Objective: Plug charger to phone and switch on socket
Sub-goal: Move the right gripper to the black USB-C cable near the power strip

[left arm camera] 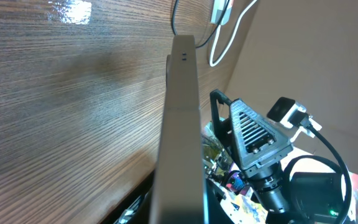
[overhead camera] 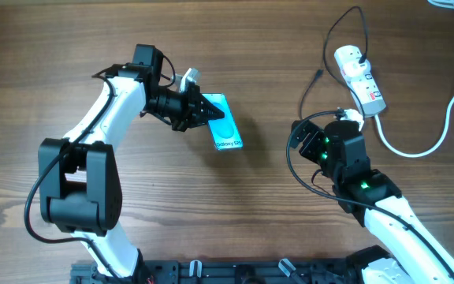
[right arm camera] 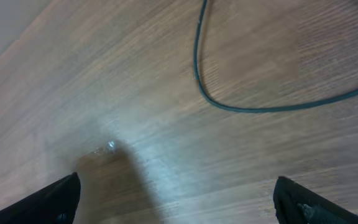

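Spanning the scene, the brown wood-grain table (overhead camera: pixel 22 47) carries the white elongated power-strip socket (overhead camera: pixel 362 83) just beyond the right gripper (overhead camera: pixel 299 132), whose fingers (right arm camera: pixel 55 199) stand wide apart with nothing between them. The left gripper (overhead camera: pixel 210 110) is clamped on one long side of the small rectangular teal-screened phone (overhead camera: pixel 227 130). The thin black charger cable (right arm camera: pixel 195 62) curves across the wood ahead of the right gripper.

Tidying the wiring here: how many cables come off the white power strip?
2. The thin black charger cable loops up and left from the far end of the power strip; the thick white cord leaves its near end and curves off to the right edge. No others show.
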{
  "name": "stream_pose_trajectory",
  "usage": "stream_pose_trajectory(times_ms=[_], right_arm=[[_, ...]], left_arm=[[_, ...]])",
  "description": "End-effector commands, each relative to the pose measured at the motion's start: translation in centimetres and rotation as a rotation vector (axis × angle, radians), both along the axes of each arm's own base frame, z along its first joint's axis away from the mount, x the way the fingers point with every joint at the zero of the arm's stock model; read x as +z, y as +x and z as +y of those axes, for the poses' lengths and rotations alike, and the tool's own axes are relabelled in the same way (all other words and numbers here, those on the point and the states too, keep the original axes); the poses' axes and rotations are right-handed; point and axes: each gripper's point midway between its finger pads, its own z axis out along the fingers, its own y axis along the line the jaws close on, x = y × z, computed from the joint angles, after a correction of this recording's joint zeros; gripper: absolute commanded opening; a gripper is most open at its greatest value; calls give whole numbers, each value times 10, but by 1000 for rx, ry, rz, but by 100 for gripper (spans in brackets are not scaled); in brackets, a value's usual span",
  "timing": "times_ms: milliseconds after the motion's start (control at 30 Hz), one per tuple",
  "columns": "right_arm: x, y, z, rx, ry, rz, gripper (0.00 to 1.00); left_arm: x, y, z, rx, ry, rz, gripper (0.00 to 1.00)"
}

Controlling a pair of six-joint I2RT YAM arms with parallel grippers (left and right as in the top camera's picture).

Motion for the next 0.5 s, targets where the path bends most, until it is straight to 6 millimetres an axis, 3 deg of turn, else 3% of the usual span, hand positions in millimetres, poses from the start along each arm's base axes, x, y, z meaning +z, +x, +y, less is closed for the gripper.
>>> stream_pose_trajectory(times_ms=[0,67,167,300,467], right_arm=[[33,14,-2,23,-62,-55,99],[45,19,-5,10,-89,-45,100],[47,32,-12,8,-151,14,100],[25,54,-17,-4,-196,161,99],[0,102,-16,11,-258,227,97]], left_arm=[[9,-1,-3,-8,-54,-7,4],[9,-1,-3,-8,-54,-7,4],[9,-1,-3,-8,-54,-7,4],[9,-1,-3,-8,-54,-7,4],[9,-2,-3,-8,-53,-2,4]])
